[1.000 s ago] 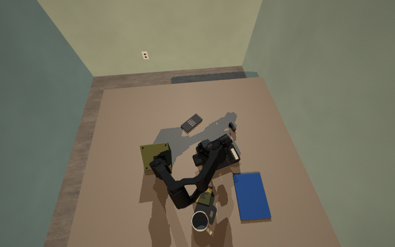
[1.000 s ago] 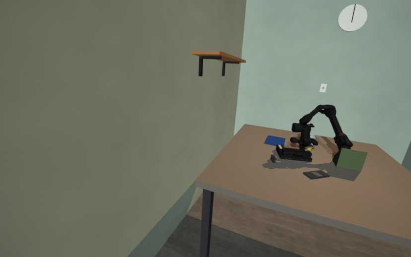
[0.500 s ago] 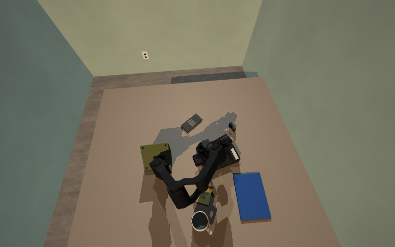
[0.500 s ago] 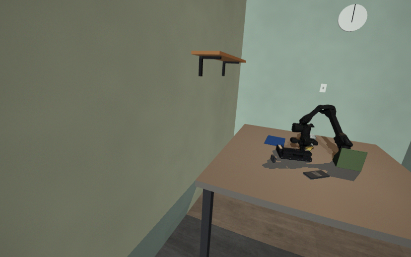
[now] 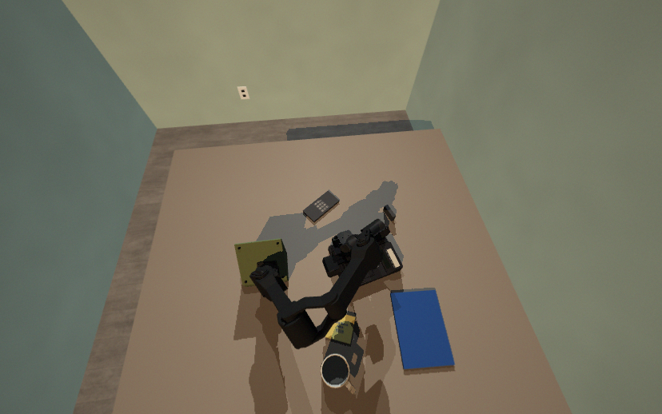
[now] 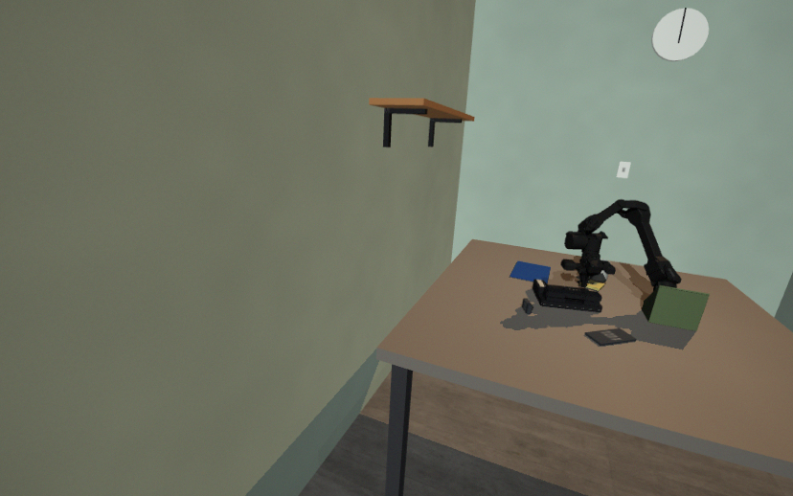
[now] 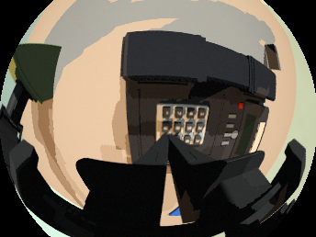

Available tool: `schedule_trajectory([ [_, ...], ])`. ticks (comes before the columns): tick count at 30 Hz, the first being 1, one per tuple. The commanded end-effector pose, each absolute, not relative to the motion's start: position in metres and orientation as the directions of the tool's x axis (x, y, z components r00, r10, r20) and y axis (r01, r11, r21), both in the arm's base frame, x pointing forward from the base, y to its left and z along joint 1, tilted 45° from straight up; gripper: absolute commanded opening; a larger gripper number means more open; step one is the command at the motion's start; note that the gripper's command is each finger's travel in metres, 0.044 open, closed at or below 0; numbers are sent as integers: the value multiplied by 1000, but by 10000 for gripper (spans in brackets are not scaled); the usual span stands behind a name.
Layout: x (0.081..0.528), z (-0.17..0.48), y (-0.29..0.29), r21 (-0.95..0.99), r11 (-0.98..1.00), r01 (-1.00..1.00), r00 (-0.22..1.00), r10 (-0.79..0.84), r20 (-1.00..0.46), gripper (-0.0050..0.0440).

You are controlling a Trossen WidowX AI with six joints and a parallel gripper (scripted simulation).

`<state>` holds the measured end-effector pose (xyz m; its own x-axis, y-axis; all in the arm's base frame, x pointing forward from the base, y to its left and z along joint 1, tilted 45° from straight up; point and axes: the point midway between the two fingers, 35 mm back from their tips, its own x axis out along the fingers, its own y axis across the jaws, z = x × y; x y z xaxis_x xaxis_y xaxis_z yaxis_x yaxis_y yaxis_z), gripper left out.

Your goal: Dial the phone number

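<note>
One gripper (image 7: 173, 144), mine, fingers fully together w/ nothing between them, tips hovering over the keypad (image 7: 184, 121) near its lower edge; whether tips are touching a key I'm not able to tell from the wrist view.

Item: desk phone (image 5: 376, 268). Sitting on the table (image 5: 219, 195), just beside the blue book (image 5: 422, 328) on that book's far side, w/ my green base block (image 5: 258, 253) off to the other side of the phone. Handset (image 7: 190, 59) is lying in its cradle along the phone's far edge, looking seated. Keypad is sitting in the middle of the phone body, grid of dark keys on a light-grey panel; small red lamp (image 7: 242, 106) and a column of function btns to one side of it.

Handling, est.: phone body is looking rigid, prob. plastic, moderately light, so it may be sliding if pushed sideways. Keys are prob. short-travel, springy. No grasping wanted: pressing straight down w/ closed tips as one probe, one key at a time, so no key is ending up pinched between two parts of me. Staying clear of the handset so it isn't getting nudged off.

Item: note (image 5: 341, 328), yellow, lying near the phone on its near side, partly under my forearm, next to the mug (image 5: 335, 370). Digits not readable here.

Other: calculator (image 5: 321, 205), well apart from the phone, not needed.
</note>
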<state>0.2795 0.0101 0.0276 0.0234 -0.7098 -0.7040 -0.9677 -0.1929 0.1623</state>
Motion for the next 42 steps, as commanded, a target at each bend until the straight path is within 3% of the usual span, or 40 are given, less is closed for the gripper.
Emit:
schedule_trajectory([
  [1,285,25,15,158,-192,-969,25,-707,-707,-50],
  [6,302,13,29,156,-191,-969,25,-706,-708,-50],
  [42,302,-7,9,156,-191,-969,25,-706,-708,-50],
])
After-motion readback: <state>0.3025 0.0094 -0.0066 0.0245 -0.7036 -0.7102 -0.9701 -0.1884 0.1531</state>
